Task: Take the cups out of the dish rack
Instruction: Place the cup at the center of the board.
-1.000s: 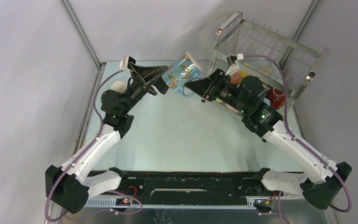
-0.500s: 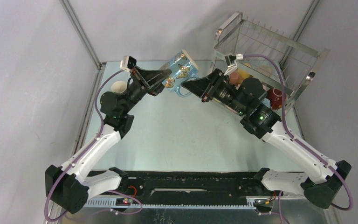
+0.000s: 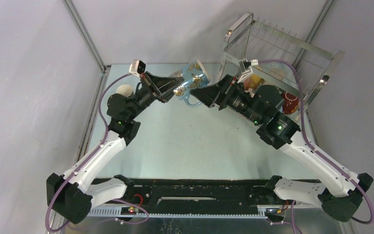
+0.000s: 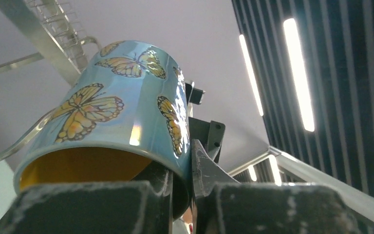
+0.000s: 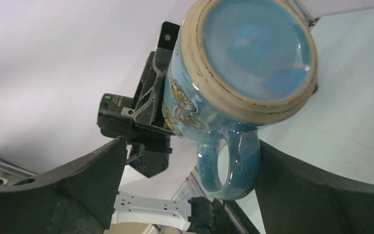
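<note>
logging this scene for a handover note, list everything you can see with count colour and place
butterfly mug: one, light blue with orange butterflies, in the air over the table's far middle
dish rack: one, chrome wire, far right
yellow mug: one, yellow, in the rack, partly hidden
dark red mug: one, dark red, in the rack
cream mug: one, cream, far left
table: one, pale green
left arm: white and black, jaws shut on the butterfly mug's rim
right arm: white and black, jaws open around its handle

A pale table (image 3: 190, 146) sits between grey walls (image 3: 24, 97); ceiling lights (image 4: 299, 73) glow overhead.
</note>
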`<act>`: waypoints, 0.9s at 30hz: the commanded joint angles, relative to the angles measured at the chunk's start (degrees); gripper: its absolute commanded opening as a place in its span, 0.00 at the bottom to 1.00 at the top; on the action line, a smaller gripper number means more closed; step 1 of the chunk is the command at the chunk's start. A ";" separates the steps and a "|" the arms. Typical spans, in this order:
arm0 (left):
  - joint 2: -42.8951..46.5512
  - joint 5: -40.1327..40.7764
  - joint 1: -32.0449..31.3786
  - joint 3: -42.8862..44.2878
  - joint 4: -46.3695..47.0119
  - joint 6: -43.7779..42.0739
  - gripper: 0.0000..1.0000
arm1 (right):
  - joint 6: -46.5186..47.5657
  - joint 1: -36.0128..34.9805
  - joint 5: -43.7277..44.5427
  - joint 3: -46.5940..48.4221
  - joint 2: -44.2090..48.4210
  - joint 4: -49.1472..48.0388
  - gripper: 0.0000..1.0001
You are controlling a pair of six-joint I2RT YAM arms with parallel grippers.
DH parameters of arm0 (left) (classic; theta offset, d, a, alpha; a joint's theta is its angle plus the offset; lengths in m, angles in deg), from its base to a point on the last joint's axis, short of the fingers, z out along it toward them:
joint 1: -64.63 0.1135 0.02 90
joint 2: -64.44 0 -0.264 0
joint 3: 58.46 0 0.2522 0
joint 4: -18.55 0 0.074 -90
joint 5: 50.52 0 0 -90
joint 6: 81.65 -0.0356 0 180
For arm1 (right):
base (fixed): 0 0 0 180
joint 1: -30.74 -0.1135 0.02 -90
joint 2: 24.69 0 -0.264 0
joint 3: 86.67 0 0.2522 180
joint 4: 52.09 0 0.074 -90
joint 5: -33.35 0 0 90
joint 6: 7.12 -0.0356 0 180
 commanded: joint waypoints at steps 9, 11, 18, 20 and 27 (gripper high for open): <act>7.27 1.06 0.87 7.47 -27.44 -24.99 0.00 | 10.81 0.32 3.99 2.94 9.74 17.74 0.99; 7.72 3.03 0.92 9.31 -36.26 -32.30 0.00 | 12.59 0.36 5.03 5.08 10.25 22.24 1.00; 3.03 14.07 1.01 18.57 -62.59 -55.57 0.00 | 14.76 0.59 6.91 6.98 14.07 30.93 1.00; 0.34 18.37 1.01 21.14 -67.61 -60.28 0.00 | 15.55 0.63 7.52 6.94 14.76 32.91 1.00; -13.58 31.19 1.39 34.13 -79.90 -71.66 0.00 | 16.50 0.80 8.62 6.95 14.81 37.88 1.00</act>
